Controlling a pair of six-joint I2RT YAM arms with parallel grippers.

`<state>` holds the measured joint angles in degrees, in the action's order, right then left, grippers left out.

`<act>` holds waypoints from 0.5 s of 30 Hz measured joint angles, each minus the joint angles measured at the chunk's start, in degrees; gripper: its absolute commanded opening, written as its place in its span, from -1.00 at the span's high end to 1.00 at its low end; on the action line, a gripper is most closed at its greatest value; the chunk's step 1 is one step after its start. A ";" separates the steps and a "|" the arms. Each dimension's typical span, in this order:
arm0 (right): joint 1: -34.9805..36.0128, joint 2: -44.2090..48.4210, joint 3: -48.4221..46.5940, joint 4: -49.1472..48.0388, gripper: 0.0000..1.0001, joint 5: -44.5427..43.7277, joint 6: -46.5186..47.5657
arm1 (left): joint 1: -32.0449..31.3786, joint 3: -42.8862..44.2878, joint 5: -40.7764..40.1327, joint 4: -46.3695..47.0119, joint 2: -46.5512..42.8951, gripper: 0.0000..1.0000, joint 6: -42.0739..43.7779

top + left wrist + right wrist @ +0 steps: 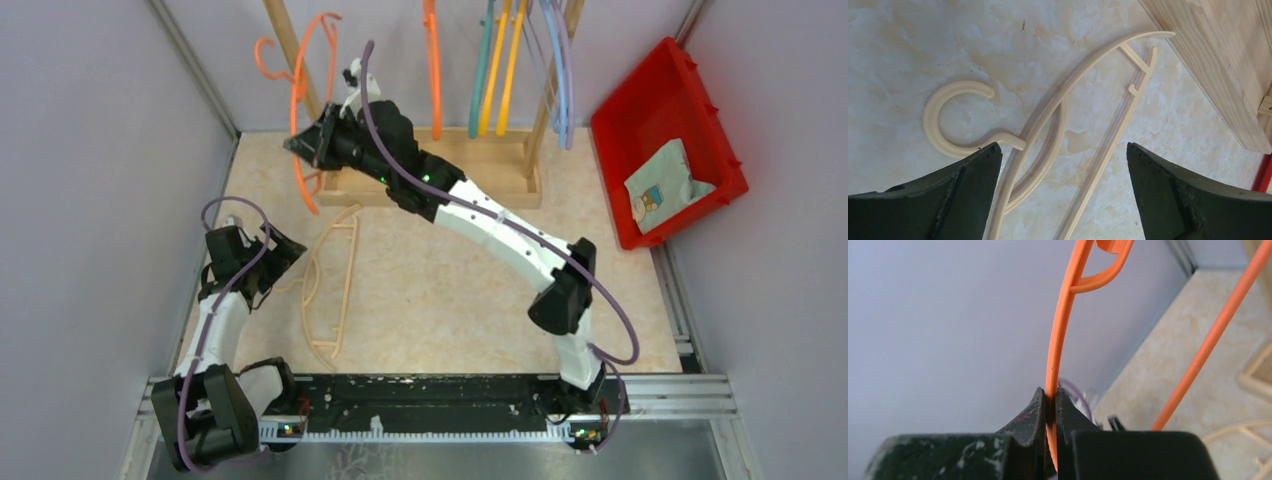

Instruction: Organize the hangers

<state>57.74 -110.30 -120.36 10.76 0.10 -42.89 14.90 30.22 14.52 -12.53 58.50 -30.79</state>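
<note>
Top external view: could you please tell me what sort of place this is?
Likely a robot test cell: plain walls box in a table, arms are bolted to a metal rail, and a wooden rack holds hangers.

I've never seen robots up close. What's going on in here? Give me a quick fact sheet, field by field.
right gripper: shut on orange hanger, held up near the wooden rack
left gripper: open, just above beige hanger
beige hanger: lying flat on the table
hanging hangers: orange, teal, yellow, light blue, lavender, on the rack
red bin: far right, holds a packet
</note>
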 measured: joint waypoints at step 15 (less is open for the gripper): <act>-10.99 -11.58 -17.44 -7.52 1.00 -1.44 -6.34 | 0.00 -0.24 -0.07 -0.33 0.02 -0.99 0.74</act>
<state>46.74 -121.89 -137.80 3.25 -1.34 -49.23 14.90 29.98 14.46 -12.86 58.52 -30.04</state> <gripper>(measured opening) 0.032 0.995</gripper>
